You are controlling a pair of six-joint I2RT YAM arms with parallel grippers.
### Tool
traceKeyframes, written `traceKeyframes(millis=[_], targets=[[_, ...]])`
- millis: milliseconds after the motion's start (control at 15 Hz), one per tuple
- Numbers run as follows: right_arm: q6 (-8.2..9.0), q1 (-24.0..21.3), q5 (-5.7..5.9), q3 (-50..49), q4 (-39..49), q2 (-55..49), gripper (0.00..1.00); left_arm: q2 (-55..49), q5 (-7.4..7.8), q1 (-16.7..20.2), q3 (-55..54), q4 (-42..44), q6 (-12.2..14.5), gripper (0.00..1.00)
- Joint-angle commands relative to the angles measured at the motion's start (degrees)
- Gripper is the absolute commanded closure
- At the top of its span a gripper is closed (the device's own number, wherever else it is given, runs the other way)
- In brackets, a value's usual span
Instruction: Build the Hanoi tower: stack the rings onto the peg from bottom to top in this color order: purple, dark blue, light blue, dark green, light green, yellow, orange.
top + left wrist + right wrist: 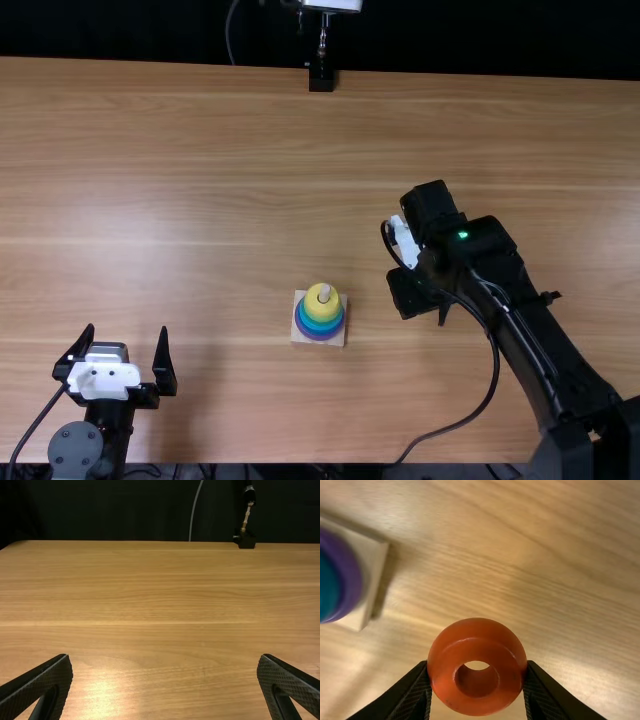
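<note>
Two fingers stand wide apart on the left gripper (126, 334), near left over the table (230, 390); right of it, the square base (297, 338) carries the purple ring (321, 336) lowest, blue rings (321, 326) above, and the yellow ring (318, 302) uppermost around the peg (324, 292). One orange ring (477, 650) is pinched by the right gripper (412, 292), held right of the base; a black stand (321, 80) marks the far edge.

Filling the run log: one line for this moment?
right tool: holds orange ring | left tool: open, empty | peg: yellow ring topmost | orange: not stacked
</note>
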Motion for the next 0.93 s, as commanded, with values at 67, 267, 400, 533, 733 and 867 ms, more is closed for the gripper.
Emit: traceKeyframes(millis=[67, 267, 400, 533, 733, 867], targets=[[0.17, 4.13, -0.20, 7.13, -3.79, -3.64, 1.00, -0.67, -0.43, 0.54, -2.84, -0.95, 0.89, 0.00], [0.48, 8.44, -0.30, 13.55, -7.38, -3.91, 1.00, -0.67, -0.43, 0.46, -2.84, -0.95, 0.89, 0.00], [0.70, 12.04, -0.30, 16.09, -7.90, -3.91, 1.00, -0.67, -0.43, 0.46, -2.84, -0.95, 0.89, 0.00], [0.70, 14.86, -0.41, 19.35, -10.75, -4.52, 1.00, -0.67, -0.43, 0.46, -2.84, -0.95, 0.89, 0.00], [3.02, 16.79, -0.41, 22.77, -11.49, -4.52, 1.00, -0.67, -0.43, 0.46, -2.84, -0.95, 0.89, 0.00], [3.33, 16.96, -0.41, 23.48, -11.49, -4.43, 1.00, -0.67, -0.43, 0.54, -2.84, -0.95, 0.89, 0.00]])
